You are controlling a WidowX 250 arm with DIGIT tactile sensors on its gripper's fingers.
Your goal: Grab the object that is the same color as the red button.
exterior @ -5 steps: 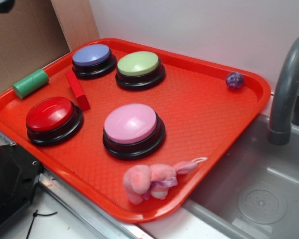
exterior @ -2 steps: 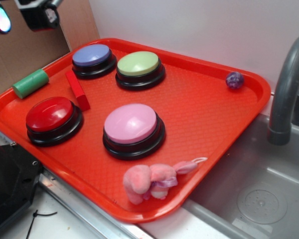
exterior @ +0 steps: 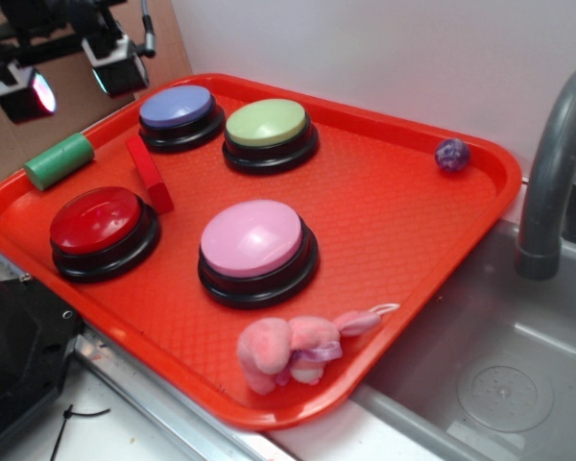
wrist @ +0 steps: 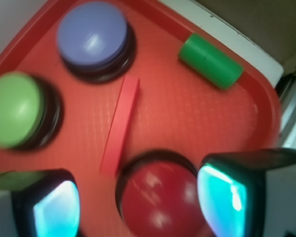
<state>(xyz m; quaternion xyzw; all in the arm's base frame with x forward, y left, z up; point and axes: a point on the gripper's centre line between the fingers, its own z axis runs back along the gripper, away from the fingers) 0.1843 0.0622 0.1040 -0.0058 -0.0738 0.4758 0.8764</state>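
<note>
The hand (exterior: 72, 79), fingers spread wide and empty, hovers above the small red rectangular block (exterior: 149, 173) (its long axis runs from the glossy red domed button (exterior: 98, 219) toward the blue one).

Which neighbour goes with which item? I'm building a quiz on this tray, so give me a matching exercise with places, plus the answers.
Column one:
1. red block
2. green cylinder
3. purple ball
4. pink plush toy

Column two:
A. on the tray's left rim
B. near the tray's front edge
C. between the blue button and red button
D. near the faucet-side corner

Pairs: 1-C, 2-A, 3-D, 4-B
</note>
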